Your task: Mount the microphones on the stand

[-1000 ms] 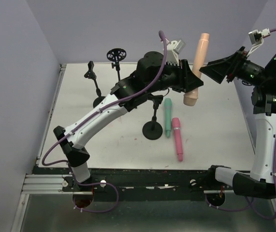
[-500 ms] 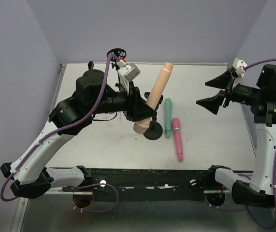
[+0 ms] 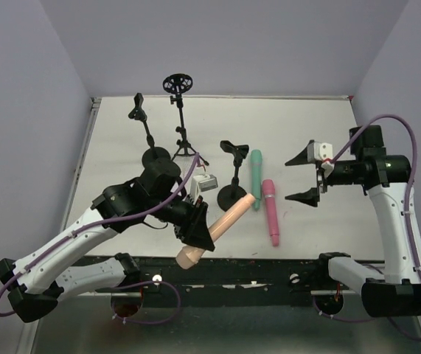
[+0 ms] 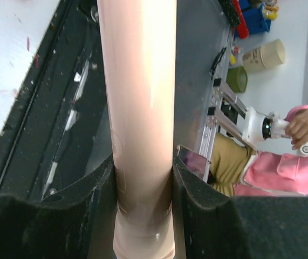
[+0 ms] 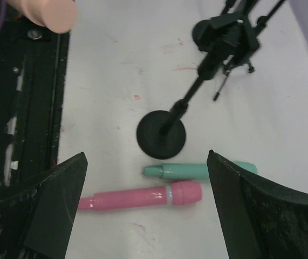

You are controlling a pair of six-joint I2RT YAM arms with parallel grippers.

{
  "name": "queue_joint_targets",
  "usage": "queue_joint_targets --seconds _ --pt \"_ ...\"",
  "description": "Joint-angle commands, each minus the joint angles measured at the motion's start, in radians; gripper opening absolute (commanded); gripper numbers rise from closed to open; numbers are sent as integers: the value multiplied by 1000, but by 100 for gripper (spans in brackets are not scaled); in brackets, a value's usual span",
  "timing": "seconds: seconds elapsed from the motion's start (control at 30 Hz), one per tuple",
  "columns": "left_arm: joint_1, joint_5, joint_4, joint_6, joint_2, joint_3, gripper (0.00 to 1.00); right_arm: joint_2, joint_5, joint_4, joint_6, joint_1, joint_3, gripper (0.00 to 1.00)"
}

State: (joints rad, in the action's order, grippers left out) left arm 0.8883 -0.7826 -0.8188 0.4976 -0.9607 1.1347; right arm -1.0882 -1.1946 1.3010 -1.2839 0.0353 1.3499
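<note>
**Peach microphone in the left claw, two microphones lying on the tabletop**

We see the left claw (image 3: 198,230) near the front edge of the tabletop (image 3: 328,125). Its two fingers are partly open and press on both sides of the peach microphone (image 3: 228,217); the left wrist view shows the smooth body of this microphone filling the gap between the black pads. The microphone is held tilted. Its thicker end lies over the black rail (image 3: 269,269) at the near edge. Its slimmer end points toward the round base of the near stand (image 3: 232,198), and we cannot tell if it touches this base.

The teal microphone (image 3: 256,179) and the pink microphone (image 3: 270,210) lie flat on the tabletop, side by side, just to the right of the same base. The teal one is closer to the stand and reaches further back. The pink one is to its right and reaches nearer to the front. In the right wrist view a narrow gap shows between them.

The right claw (image 3: 301,177) hangs above the tabletop to the right of the pink microphone. Its jaws are spread wide and it has hold of nothing.

Two other stands are further back on the left: a clip stand (image 3: 145,129) and a tripod stand (image 3: 181,110) with a round ring on top. No stand carries a microphone.
</note>
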Motion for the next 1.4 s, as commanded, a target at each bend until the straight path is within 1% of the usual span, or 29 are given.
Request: queue_joint_targets --seconds 0.0,0.07,0.2,0.27,0.43,0.53,0.63,0.77,0.87,1.03,1.17,1.23,1.3,1.37 --pt "8 -112 10 1 7 -81 0 -7 -8 119 -92 -167 -93 100" --pt "8 -130 27 -10 -18 -114 0 -9 -3 118 -104 -199 -127 100" --pt "9 -179 108 -4 -68 -196 0 5 23 118 -115 -216 -147 100" --pt "11 -193 139 -8 -104 -207 0 -1 9 119 -114 -242 -162 100" --pt "20 -225 170 -27 -206 -168 0 -53 6 98 -103 -400 -215 100" --pt "32 -242 165 -39 -271 -139 0 -75 33 26 -40 -489 -238 100" --pt "46 -253 153 -50 -323 -112 0 -93 93 -35 15 -563 -241 100" --pt "51 -254 139 -54 -354 -81 0 -128 151 -66 41 -644 -244 100" --pt "51 -248 132 -53 -355 -64 0 -137 179 -85 54 -696 -261 98" --pt "51 -238 127 -47 -355 -52 0 -136 213 -97 66 -730 -259 88" --pt "51 -222 107 -57 -366 -41 0 -141 194 -85 67 -739 -242 80" --pt "51 -221 106 -56 -366 -39 0 -142 191 -82 64 -744 -242 74" --pt "51 -215 106 -51 -363 -33 1 -141 191 -78 60 -749 -245 66" --pt "49 -208 102 -50 -362 -29 2 -138 184 -75 57 -749 -248 54"
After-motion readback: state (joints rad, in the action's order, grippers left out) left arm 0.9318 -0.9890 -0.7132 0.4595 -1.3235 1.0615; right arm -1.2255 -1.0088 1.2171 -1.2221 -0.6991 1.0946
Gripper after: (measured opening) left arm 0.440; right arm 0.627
